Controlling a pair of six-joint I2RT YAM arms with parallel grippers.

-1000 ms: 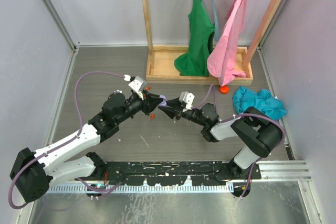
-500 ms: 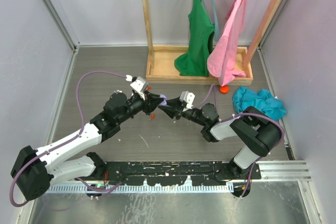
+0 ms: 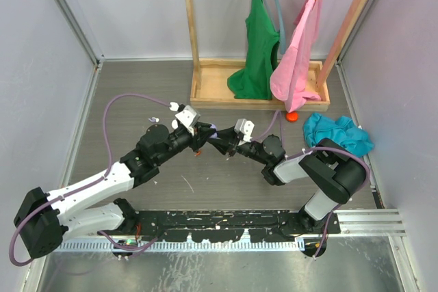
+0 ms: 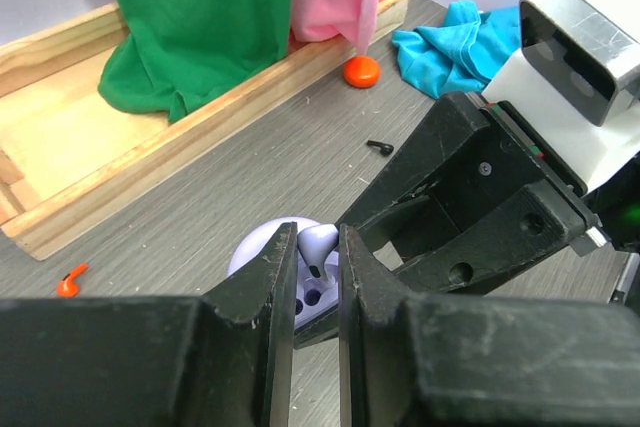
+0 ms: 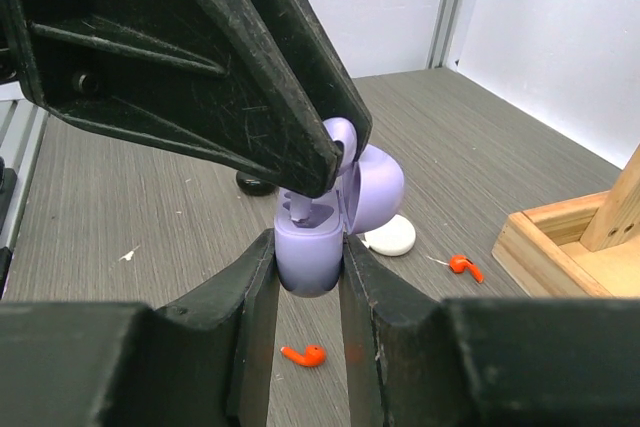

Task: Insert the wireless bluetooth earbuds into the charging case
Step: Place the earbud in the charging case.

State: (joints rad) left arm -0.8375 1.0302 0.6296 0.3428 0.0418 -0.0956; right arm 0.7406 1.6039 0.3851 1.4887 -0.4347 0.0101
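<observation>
Now left hand (image 4: pixel 317 249) has edged its earbud (image 4: pixel 321 239) nearer the charging case (image 5: pixel 309 253).

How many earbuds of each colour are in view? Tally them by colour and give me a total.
Red earbuds: 2
Black earbud: 1
Lilac earbuds: 2
Total: 5

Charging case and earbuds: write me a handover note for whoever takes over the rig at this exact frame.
Left gripper: shut on the lilac earbud, its stem at the case opening.
Right gripper: shut on the lilac charging case, lid open.
Done: no bud visibly seated yet.
Left: seat this one; a red earbud, a second red earbud, a black earbud and a second lilac earbud lie loose on the table.
</observation>
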